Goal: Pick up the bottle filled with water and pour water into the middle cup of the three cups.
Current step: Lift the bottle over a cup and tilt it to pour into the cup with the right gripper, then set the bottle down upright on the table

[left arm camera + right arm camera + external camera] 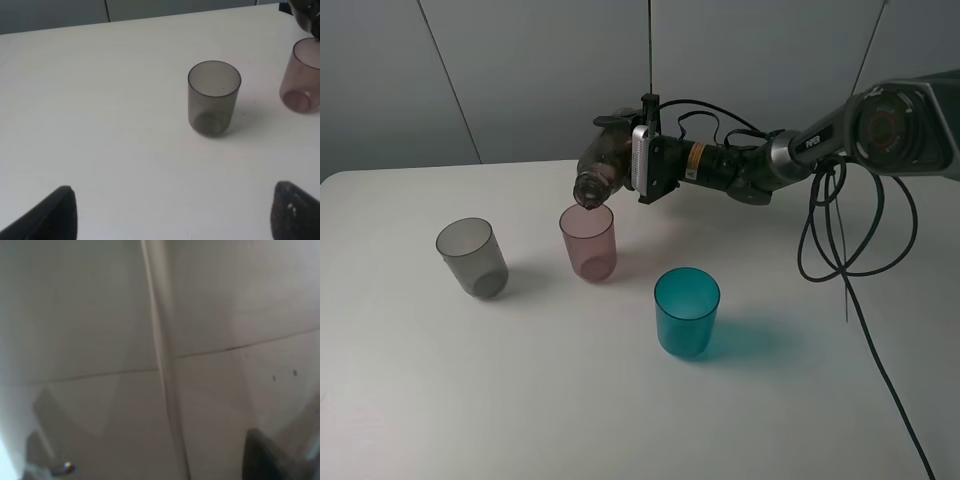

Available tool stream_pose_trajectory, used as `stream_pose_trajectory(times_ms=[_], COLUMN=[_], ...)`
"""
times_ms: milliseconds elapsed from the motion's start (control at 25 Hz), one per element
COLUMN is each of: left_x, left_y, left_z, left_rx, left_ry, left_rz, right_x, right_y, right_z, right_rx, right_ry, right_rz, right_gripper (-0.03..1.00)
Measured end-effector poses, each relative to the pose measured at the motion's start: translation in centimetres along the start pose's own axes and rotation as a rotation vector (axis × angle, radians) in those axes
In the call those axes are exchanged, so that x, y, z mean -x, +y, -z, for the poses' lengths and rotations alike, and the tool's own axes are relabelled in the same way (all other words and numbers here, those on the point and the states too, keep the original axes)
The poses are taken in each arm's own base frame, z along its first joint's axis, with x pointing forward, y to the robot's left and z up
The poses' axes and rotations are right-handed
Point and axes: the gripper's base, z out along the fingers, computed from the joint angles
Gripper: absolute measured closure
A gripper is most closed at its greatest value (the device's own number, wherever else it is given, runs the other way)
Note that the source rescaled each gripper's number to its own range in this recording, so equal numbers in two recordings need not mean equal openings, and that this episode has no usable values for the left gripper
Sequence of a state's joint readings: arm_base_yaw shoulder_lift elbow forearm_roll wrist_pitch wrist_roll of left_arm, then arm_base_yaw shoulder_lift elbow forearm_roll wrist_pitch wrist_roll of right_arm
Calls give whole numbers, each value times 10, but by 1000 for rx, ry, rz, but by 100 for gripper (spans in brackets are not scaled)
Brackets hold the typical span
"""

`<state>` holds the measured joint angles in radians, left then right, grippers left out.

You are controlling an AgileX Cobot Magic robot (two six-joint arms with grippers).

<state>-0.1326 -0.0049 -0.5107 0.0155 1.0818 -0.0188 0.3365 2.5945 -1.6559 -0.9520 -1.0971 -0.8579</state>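
My right gripper (630, 160) is shut on the smoky-brown bottle (599, 170) and holds it tipped over on its side, neck down to the left. The bottle's mouth sits just above the rim of the pink middle cup (588, 243). The smoky grey cup (472, 258) stands to its left and the teal cup (686, 312) to its front right. In the left wrist view the grey cup (214, 97) is ahead, the pink cup (301, 77) is at the edge, and the bottle's mouth (307, 17) shows above it. My left gripper (175, 217) is open, empty and low over the table. The right wrist view shows only a blurred pale surface and dark finger tips.
All three cups stand upright on the white table (520, 400). Black cables (840, 235) hang from the right arm over the table's right side. A grey wall stands behind the table's far edge.
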Motion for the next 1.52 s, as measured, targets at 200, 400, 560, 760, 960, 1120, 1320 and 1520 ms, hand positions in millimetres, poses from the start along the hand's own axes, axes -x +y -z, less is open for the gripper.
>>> stream_pose_trajectory(times_ms=[200,400,560,760,960,1120,1320,1520], left_x=[0,0,0,0,0,0,0,0], left_y=[0,0,0,0,0,0,0,0], left_z=[0,0,0,0,0,0,0,0], left_rx=[0,0,0,0,0,0,0,0], left_ry=[0,0,0,0,0,0,0,0], left_rz=[0,0,0,0,0,0,0,0], right_x=[-1,-1,-1,-3,-5,-6,-6,-7], right_y=[-1,-1,-1,-2,-7,-8,-9,-11], right_z=[0,0,0,1,-1,-2,-2,-3], right_rx=[0,0,0,-2,-10,-13,-13,-17], right_ry=[3,3,3,7,9,9,11,9], right_rz=[20,36,46,53,71,77,93,114], right_gripper=[97,97,97,97,97,97,97,97])
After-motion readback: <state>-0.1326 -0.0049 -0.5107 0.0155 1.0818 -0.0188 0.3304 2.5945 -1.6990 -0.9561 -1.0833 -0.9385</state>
